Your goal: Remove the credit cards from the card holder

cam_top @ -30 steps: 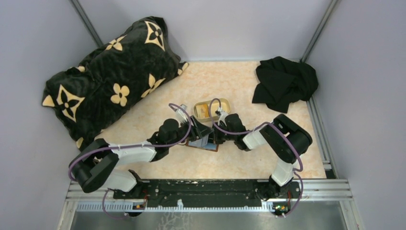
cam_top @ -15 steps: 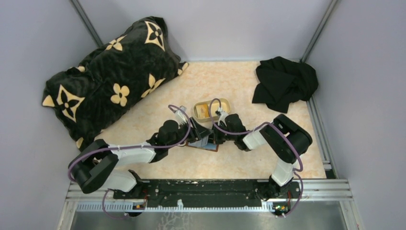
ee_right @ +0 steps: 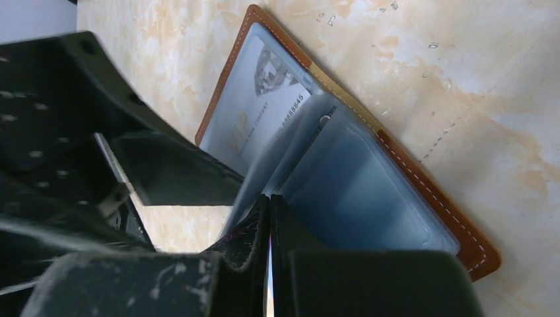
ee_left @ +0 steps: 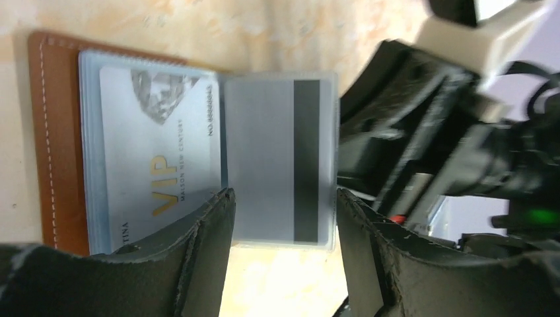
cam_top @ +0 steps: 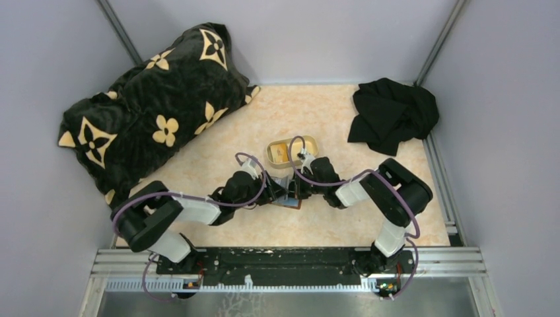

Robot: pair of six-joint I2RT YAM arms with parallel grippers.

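The card holder [ee_left: 56,139] lies open on the table, brown outside and pale blue inside; it also shows in the top view [cam_top: 290,203] and the right wrist view [ee_right: 422,191]. A white VIP credit card [ee_left: 158,145] sits in its left sleeve. A grey card with a dark stripe [ee_left: 277,158] sits in a clear sleeve leaf that stands up. My right gripper [ee_right: 269,208] is shut on that leaf's edge [ee_right: 264,178]. My left gripper [ee_left: 284,198] is open, its fingers either side of the grey card's near edge, not touching it.
A tan oval tray [cam_top: 290,150] stands just behind the wallet. A black patterned cushion [cam_top: 152,112] fills the back left. A black cloth [cam_top: 393,115] lies at the back right. Both grippers [cam_top: 285,191] crowd together over the wallet.
My left arm has swung its elbow to the right and brought its gripper in lower and closer to the wallet. The right arm has kept still, holding the leaf.
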